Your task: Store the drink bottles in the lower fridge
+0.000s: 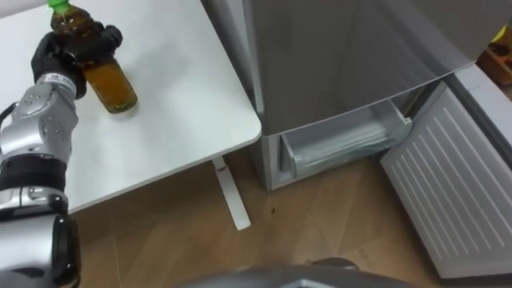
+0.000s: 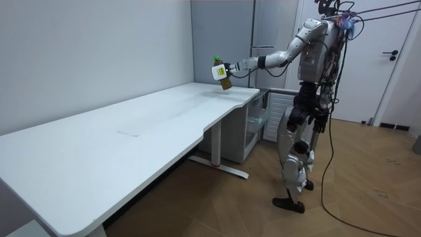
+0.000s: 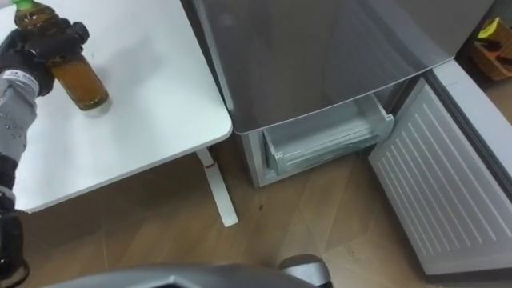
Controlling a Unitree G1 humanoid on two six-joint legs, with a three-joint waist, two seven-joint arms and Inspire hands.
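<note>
Gripping the bottle (image 1: 113, 86) in curled fingers (image 1: 102, 40) of the left hand (image 1: 61, 58), above the table (image 1: 178, 114). Not in the fridge (image 1: 336, 56) yet. To do: carry it to the open drawer (image 1: 341, 142), far right of the fingers.

We see the robot standing by the far end of the long white table (image 2: 131, 131), close to the tall grey fridge (image 2: 237, 33). Its left hand (image 2: 221, 71), reaching toward the room view's left, grips a green-capped bottle of amber drink (image 2: 225, 83) over the table's corner.
</note>
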